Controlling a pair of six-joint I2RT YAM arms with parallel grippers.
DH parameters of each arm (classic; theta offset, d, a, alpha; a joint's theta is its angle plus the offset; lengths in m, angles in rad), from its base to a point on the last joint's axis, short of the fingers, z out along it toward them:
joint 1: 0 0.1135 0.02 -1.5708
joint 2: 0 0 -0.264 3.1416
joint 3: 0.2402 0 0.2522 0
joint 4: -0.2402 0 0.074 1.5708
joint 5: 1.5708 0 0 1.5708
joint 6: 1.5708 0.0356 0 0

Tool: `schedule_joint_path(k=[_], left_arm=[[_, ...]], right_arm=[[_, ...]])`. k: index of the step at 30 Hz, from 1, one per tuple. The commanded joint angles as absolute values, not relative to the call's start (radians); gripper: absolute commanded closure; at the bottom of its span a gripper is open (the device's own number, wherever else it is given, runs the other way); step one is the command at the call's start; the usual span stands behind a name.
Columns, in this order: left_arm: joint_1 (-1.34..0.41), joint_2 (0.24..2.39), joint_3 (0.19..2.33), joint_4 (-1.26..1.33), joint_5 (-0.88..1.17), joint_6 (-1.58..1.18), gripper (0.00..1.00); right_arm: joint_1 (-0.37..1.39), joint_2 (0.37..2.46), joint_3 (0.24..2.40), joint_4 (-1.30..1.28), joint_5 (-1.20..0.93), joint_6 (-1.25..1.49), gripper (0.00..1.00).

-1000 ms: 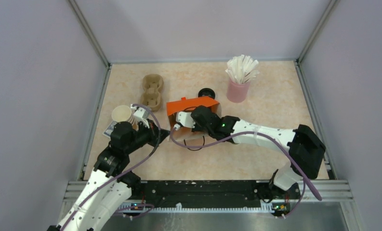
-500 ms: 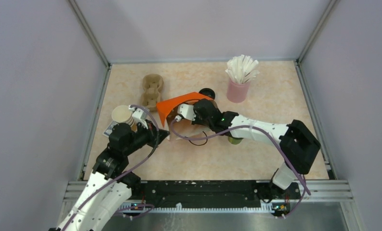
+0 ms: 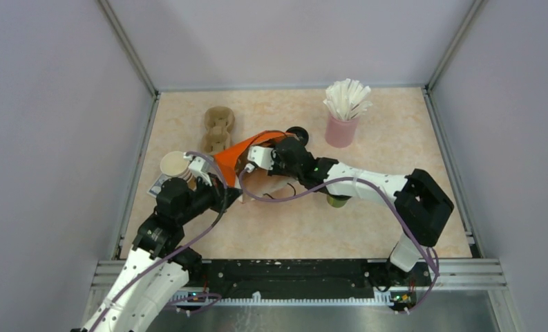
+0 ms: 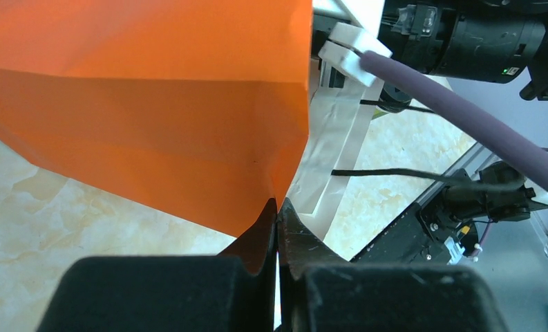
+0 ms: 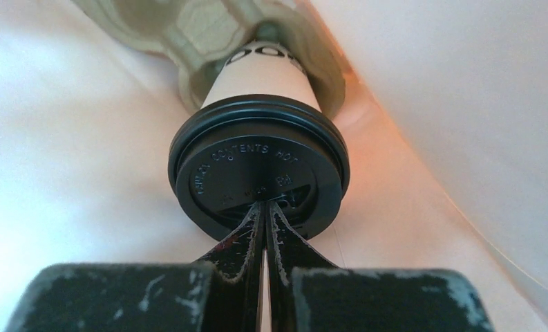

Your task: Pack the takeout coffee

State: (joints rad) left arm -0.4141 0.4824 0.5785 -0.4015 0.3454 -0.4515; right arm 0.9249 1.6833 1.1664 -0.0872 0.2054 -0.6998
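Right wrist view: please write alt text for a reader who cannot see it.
A coffee cup with a black lid faces the camera, the shut right gripper at the lid's rim. Its base sits in a tan holder inside the bag.

The left arm (image 3: pixel 143 277) and right arm (image 3: pixel 367 185) are white shells with black joints, each trailing a purple cable (image 4: pixel 464 124). The right gripper (image 5: pixel 265 216) has black fingers (image 5: pixel 238 247), scuffed grey.
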Motion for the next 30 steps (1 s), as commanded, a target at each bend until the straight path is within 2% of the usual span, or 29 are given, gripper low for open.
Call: schedule_joint_path(k=[1,5,14,20,30], left_arm=[[-0.416,0.490,0.581,-0.373,0.332,-0.463,1.00],[-0.416,0.500,0.587,-0.368,0.332,-0.460,1.00],[-0.416,0.519,0.584,-0.353,0.342,-0.461,1.00],[-0.416,0.517,0.579,-0.355,0.354,-0.456,1.00],[-0.416,0.503,0.571,-0.364,0.366,-0.463,1.00]], right_arm=[[0.907,1.612,1.119,0.041,0.076,-0.774,1.00],[0.895,1.557,1.051,0.061,-0.042,-0.833,1.00],[0.893,1.516,1.038,0.041,-0.020,-0.867,1.00],[0.885,1.560,1.038,0.143,-0.008,-0.935,1.00],[0.871,1.698,1.122,0.127,-0.030,-0.979,1.00]])
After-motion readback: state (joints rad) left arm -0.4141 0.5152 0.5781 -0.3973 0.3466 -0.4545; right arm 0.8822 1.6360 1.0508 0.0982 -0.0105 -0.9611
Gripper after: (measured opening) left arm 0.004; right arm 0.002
